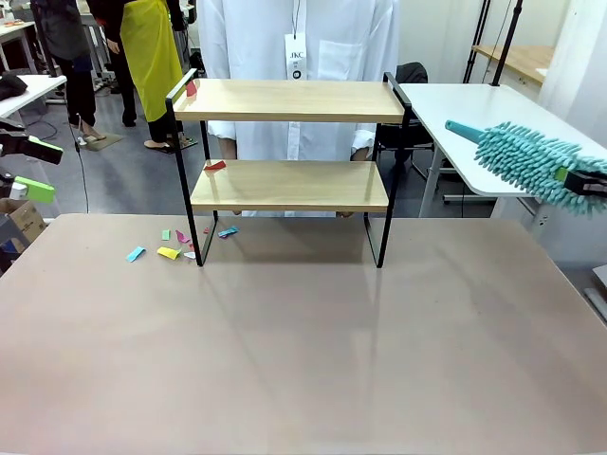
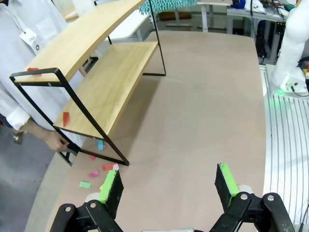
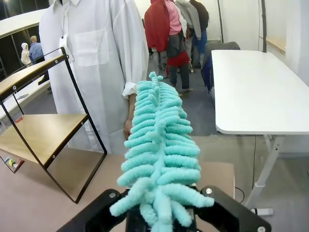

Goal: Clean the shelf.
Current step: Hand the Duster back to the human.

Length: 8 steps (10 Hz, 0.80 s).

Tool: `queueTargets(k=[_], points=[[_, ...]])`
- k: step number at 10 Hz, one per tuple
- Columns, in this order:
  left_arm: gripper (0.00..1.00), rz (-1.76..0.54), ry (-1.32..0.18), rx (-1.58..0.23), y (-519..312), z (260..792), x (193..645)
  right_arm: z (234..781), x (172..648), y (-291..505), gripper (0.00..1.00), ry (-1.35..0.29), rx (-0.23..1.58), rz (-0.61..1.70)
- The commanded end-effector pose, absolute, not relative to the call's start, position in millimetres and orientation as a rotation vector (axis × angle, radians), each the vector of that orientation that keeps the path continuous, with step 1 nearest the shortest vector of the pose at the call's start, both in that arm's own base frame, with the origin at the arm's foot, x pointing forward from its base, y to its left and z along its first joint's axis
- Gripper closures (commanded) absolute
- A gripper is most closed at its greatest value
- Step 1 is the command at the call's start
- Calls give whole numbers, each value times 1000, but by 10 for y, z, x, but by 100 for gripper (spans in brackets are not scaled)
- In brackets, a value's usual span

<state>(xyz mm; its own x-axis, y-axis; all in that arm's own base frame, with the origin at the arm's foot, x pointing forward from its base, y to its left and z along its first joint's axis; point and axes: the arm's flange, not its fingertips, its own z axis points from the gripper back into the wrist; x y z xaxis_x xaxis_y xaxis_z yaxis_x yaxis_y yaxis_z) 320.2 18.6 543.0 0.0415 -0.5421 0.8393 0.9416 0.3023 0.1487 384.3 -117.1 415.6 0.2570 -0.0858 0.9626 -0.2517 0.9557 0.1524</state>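
Now, on the far left of the front view, I see my left gripper (image 1: pixel 28 169) at the table's edge, with its green pads wide apart. In the left wrist view those two green fingers (image 2: pixel 112 189) stand open over the beige table (image 2: pixel 203 111) and hold nothing.

Just right of it, small bits of coloured paper (image 1: pixel 156 248) lie on the table near the shelf's left legs. They are blue, yellow, green and pink.

The shelf (image 1: pixel 289 185) stands at the far middle of the table. It has two light wood boards in a thin black frame. One red scrap (image 1: pixel 192 89) sits at the left end of the top board. Another red scrap (image 1: pixel 215 165) sits at the left end of the lower board.

A person in a white coat (image 1: pixel 299 43) stands right behind the shelf, on the far side.

On the right, my right gripper (image 1: pixel 590 182) is closed tight on a fluffy teal duster (image 1: pixel 522 159). The duster is up in the air, to the right of the shelf and not touching it. Its bare handle points left, toward the shelf. Behind it is a white table (image 1: pixel 465 114).
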Motion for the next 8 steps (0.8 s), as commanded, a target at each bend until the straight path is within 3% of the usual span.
queueTargets(k=[1,8], points=[[0,-1228,-995,-534,177,5428,3223,4198,3832,-1166,83,-1310,296,111],[0,-1228,-995,-534,177,5428,3223,4198,3832,-1166,83,-1310,296,111]])
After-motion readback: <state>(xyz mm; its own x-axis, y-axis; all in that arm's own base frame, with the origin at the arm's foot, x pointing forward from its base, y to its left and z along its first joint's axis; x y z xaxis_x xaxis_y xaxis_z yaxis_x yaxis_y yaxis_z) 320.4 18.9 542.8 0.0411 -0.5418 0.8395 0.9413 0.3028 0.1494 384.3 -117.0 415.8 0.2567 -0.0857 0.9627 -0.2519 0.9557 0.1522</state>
